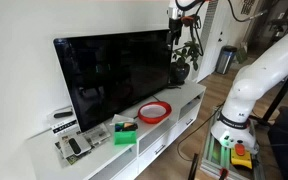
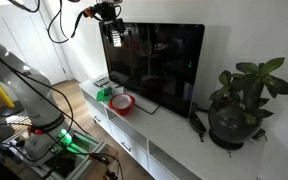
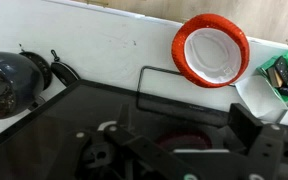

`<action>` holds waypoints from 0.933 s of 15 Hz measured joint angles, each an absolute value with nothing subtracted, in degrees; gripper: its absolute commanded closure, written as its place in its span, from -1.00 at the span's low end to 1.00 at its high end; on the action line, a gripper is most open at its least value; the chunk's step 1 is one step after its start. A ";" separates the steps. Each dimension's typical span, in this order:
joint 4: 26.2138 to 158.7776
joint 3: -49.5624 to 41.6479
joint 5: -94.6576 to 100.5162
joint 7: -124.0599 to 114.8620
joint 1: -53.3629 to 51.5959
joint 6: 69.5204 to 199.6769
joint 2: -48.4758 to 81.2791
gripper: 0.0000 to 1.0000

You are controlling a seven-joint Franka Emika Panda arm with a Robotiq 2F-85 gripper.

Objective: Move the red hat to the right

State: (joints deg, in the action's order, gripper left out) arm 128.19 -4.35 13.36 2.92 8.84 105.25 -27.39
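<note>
The round, shallow red hat (image 3: 212, 50) (paler centre) lies on the white cabinet (image 1: 189, 97). The gripper (image 2: 114, 40) hangs high above, fully open.

TV (image 1: 114, 75) blocks the back. Green box (image 1: 125, 130) sits just beside red hat (image 1: 154, 111). Cabinet top (image 1: 190, 95) is bare toward potted plant (image 1: 181, 66).

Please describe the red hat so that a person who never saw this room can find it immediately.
Look at the large black television on the long white cabinet. In front of the screen, on the cabinet top, lies the red hat, beside a small green box. It is round: a shallow red rim around a whitish centre.
</note>
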 measured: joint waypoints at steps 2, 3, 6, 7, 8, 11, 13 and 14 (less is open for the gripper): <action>128.18 -4.35 13.36 2.92 8.84 105.26 -27.39 -1.00; 128.18 -4.35 13.36 2.92 8.84 105.26 -27.39 -1.00; 128.18 -4.35 13.36 2.92 8.84 105.26 -27.39 -1.00; 128.18 -4.36 13.36 2.92 8.84 105.26 -27.39 -1.00; 128.18 -4.35 13.36 2.92 8.84 105.26 -27.39 -1.00; 128.18 -4.35 13.36 2.92 8.84 105.26 -27.39 -1.00; 128.34 -4.44 13.24 2.92 8.71 105.23 -27.33 -1.00; 128.83 -4.64 13.04 3.00 8.60 105.23 -27.19 -1.00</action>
